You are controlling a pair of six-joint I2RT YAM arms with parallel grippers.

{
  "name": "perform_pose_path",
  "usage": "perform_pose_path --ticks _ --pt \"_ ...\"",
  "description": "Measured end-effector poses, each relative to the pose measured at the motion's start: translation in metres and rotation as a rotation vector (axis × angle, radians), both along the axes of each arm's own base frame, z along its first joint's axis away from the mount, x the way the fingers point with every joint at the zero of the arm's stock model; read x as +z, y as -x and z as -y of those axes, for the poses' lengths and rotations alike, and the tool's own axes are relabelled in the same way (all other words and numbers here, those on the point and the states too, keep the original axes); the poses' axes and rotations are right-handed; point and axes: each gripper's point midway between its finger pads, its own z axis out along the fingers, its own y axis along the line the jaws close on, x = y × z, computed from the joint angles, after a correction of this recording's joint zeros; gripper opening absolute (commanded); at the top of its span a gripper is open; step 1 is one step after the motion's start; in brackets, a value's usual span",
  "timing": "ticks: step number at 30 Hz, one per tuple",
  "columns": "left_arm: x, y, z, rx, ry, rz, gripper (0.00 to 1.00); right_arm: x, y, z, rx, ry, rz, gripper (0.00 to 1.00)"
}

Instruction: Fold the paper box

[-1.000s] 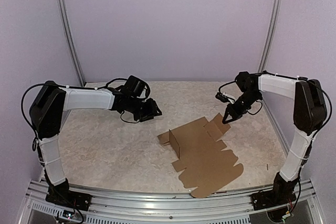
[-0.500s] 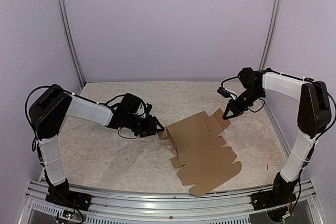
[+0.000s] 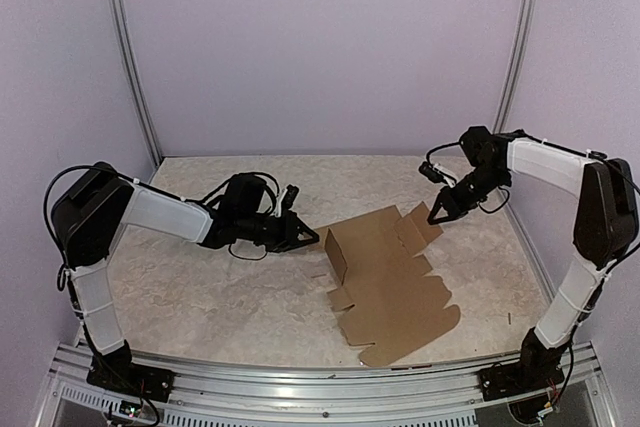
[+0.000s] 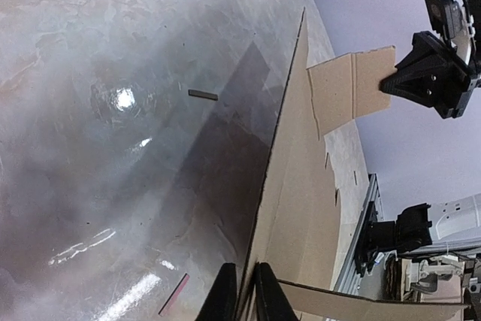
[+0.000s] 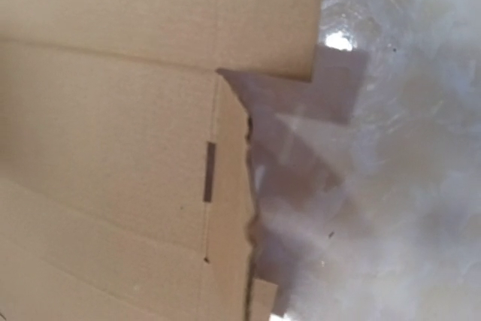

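Entry: the left arm (image 3: 160,212) has been reaching across from the left half of the worktop (image 3: 200,287) over the past second. It is now meeting the paper box (image 3: 390,277) at its left side.

The left gripper (image 3: 308,239) is narrow. In its wrist view the two fingers are standing close together with the edge of the sheet's far panel running between them, so it appears to be closing on that panel, beside the side flap.

The flap is standing upright while the rest of the sheet is lying mostly flat. The sheet is sitting right of centre and running toward the near edge, having slid slightly toward the far right corner.

The right gripper (image 3: 438,215) is clamping the far tab (image 3: 424,224) and holding it lifted off the worktop; it has drifted a little upward.

Reading: the left gripper is still closing, so the two ends are not yet both secured. The base panels are not yet creased.

Pose: the left arm is stretching low and nearly level, wrist pointing right. The right arm (image 3: 545,162) is arching in from the right edge, elbow high, wrist dipping down and leftward to the tab.
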Motion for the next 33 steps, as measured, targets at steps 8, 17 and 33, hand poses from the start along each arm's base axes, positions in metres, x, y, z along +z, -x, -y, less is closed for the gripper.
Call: perform_pose_path --ticks 8,17,33 --pt "0.013 -0.003 0.007 -0.066 -0.004 0.101 0.00 0.046 0.001 -0.006 0.176 -0.015 0.134 0.60" --pt "0.092 0.008 0.047 -0.330 -0.055 0.554 0.01 0.172 0.000 -0.017 0.587 0.044 0.713 0.77" --pt "0.127 0.035 0.058 -0.457 -0.225 0.931 0.03 0.117 0.017 -0.073 0.966 0.019 0.620 0.54"
